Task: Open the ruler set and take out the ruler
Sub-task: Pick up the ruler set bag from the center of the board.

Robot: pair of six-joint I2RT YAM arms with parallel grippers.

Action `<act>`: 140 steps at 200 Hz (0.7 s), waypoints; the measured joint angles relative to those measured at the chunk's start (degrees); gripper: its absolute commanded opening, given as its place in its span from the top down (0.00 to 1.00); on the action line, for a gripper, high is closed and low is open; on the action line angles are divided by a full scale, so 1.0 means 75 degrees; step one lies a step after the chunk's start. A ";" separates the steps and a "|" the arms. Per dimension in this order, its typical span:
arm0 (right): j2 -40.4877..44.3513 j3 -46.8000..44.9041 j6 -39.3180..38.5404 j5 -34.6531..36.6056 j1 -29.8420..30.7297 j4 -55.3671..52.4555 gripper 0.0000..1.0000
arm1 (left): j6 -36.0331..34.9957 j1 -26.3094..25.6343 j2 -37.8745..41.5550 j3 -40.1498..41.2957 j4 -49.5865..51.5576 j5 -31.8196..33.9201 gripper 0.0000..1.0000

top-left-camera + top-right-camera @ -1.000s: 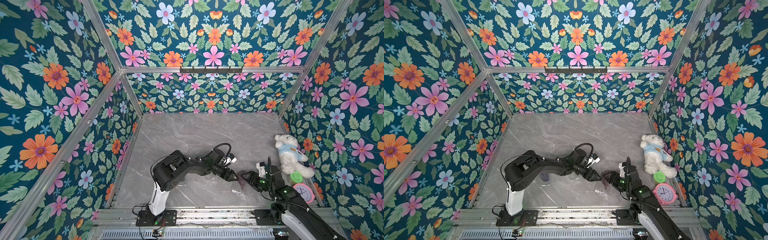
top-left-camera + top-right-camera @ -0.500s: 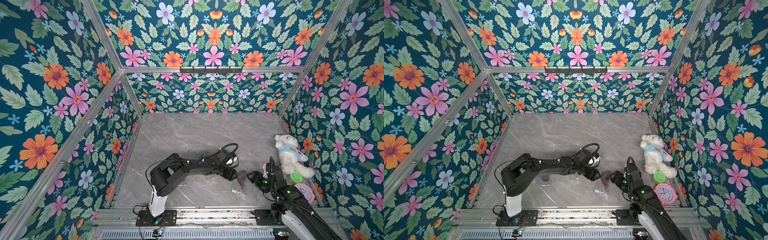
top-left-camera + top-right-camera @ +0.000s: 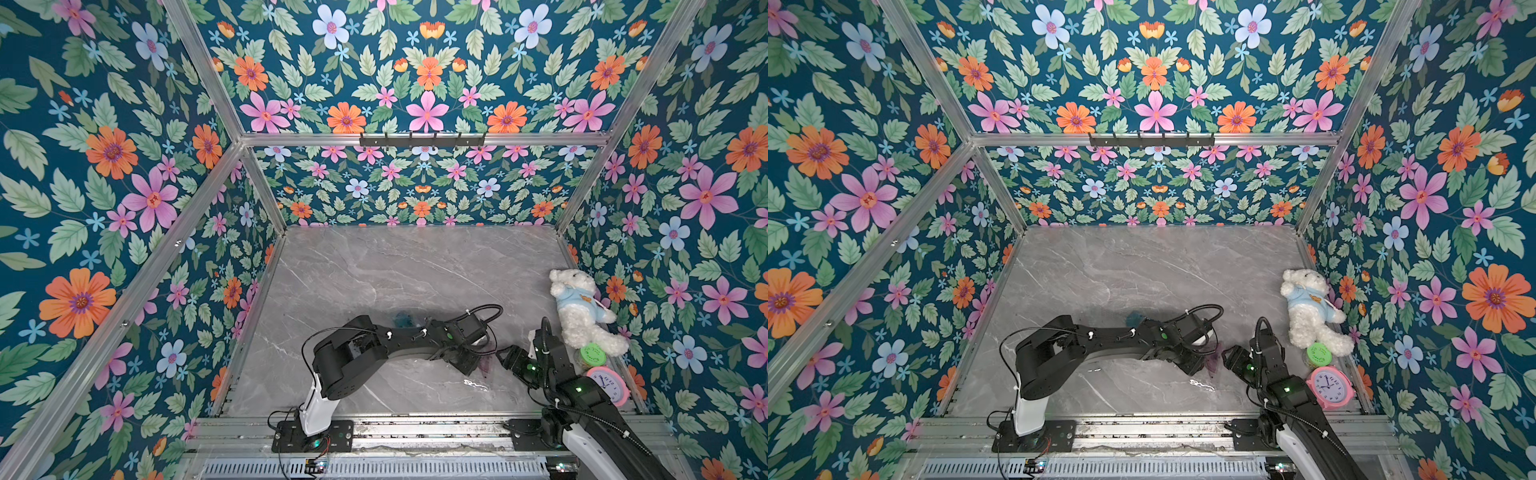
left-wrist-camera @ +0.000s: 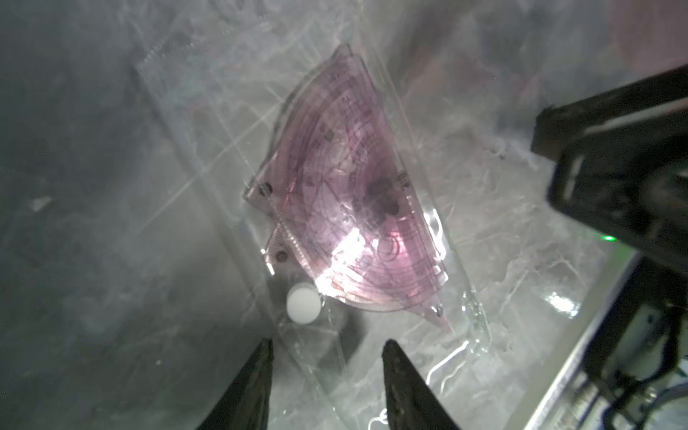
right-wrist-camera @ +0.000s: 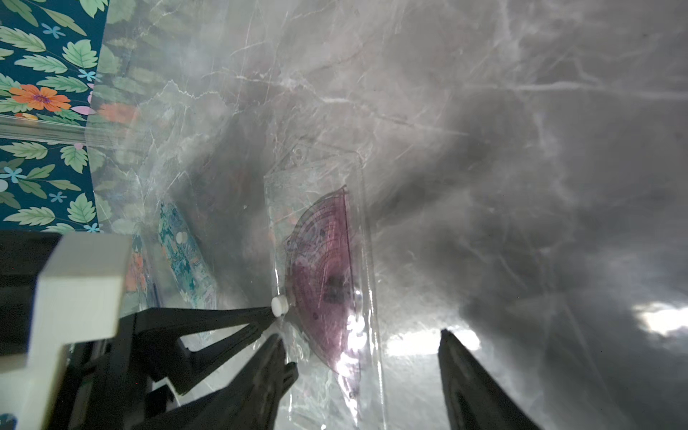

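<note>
Your left arm [image 3: 409,345] has flattened out. The elbow that stood hunched near the base a second ago now lies low, and the forearm reaches further across the table [image 3: 374,270]. Your left gripper [image 3: 471,365] stays beside the ruler set [image 3: 485,364], with its jaws drawn narrower but still apart. A teal item [image 3: 401,320] now shows past the forearm. Your right gripper [image 3: 503,354] has backed off slightly.

Grey marble desk [image 3: 415,270]. Left hand [image 3: 471,365] and right hand [image 3: 506,358] sit low, with the purple ruler set [image 3: 485,366] between them. Teddy bear [image 3: 579,311], green-lidded jar [image 3: 592,356] and pink clock [image 3: 607,384] along right wall. Blurry teal item [image 3: 402,320] behind left arm.
</note>
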State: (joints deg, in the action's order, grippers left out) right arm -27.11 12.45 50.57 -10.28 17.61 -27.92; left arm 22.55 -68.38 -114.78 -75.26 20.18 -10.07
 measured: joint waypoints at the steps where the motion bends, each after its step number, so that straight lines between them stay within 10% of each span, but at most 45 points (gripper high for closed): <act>1: 0.0012 -0.0003 0.0000 0.0000 0.0000 -0.0009 0.33 | 0.0000 -0.0009 -0.0015 -0.0032 0.0044 0.0015 0.52; 140: 0.0332 -0.0064 0.0000 0.0052 0.0003 -0.0289 0.33 | 0.0204 -0.0411 -0.0609 -0.1075 0.1743 0.1679 1.00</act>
State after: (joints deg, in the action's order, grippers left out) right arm -24.62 11.97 50.57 -9.89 17.63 -30.09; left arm 24.08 -71.46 -119.35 -83.33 33.26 2.52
